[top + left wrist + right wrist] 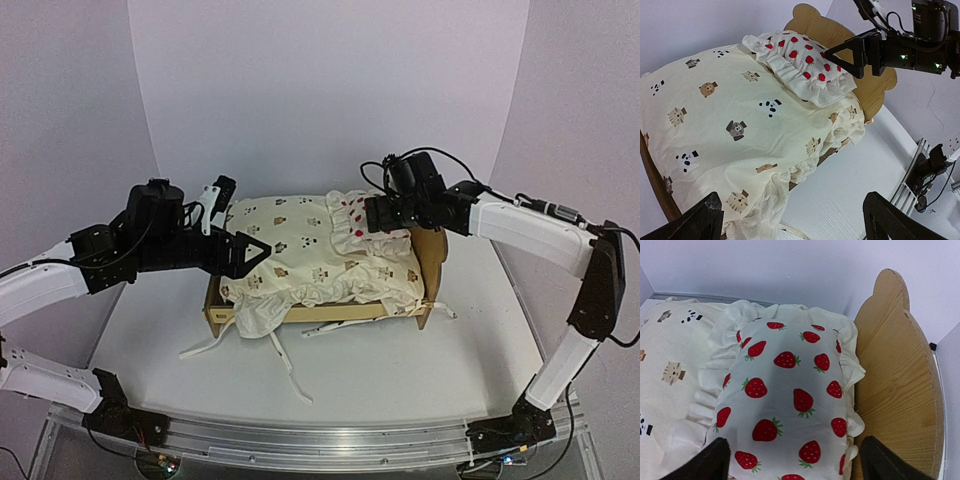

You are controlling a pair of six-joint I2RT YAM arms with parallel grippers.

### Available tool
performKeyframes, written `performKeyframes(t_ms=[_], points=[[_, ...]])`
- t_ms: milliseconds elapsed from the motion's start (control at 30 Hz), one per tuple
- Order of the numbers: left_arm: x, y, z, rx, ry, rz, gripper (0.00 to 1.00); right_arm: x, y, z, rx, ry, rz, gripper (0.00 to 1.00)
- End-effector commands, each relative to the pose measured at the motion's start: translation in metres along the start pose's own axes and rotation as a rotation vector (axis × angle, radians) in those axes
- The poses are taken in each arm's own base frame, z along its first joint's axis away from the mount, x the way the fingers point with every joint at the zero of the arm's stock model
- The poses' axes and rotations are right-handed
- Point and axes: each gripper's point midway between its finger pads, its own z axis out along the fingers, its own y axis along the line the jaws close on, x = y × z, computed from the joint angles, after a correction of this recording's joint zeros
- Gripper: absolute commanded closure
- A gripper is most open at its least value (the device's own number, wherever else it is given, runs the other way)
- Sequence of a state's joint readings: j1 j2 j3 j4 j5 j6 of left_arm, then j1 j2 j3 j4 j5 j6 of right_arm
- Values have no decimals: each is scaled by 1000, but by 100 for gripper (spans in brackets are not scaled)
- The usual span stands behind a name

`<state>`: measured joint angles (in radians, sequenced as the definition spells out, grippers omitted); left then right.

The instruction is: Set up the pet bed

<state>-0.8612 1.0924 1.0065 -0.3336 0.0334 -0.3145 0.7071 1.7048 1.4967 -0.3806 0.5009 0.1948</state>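
Fingers, left (697,220) and right (705,462), gape empty; cover (715,115) hides the pet bed's (340,313) base (headboard (900,365) shows).

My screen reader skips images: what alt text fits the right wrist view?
A strawberry-print pillow lies on the animal-print cover, beside the wooden bear-ear headboard of the pet bed. The right gripper, open, hovers over it.

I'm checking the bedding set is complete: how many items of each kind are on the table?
Light plywood bed frame with bear-ear headboard: 1
Cream animal-print ruffled cover: 1
White strawberry-print pillow: 1
Total: 3
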Motion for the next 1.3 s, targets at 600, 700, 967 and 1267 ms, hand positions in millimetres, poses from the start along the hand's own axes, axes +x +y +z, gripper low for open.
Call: performKeyframes(t_ms=[600, 700, 967, 1267], points=[[12, 65, -51, -371, -9, -77, 0, 45, -16, -134, -373, -67, 215, 2], [24, 73, -58, -407, 13, -88, 0, 72, -28, -148, -385, -76, 213, 2], [48, 87, -61, -476, 76, -117, 0, 118, -47, -174, -425, -108, 239, 2], [86, 104, -52, -539, 157, -137, 0, 128, -57, -175, -387, -113, 224, 2]])
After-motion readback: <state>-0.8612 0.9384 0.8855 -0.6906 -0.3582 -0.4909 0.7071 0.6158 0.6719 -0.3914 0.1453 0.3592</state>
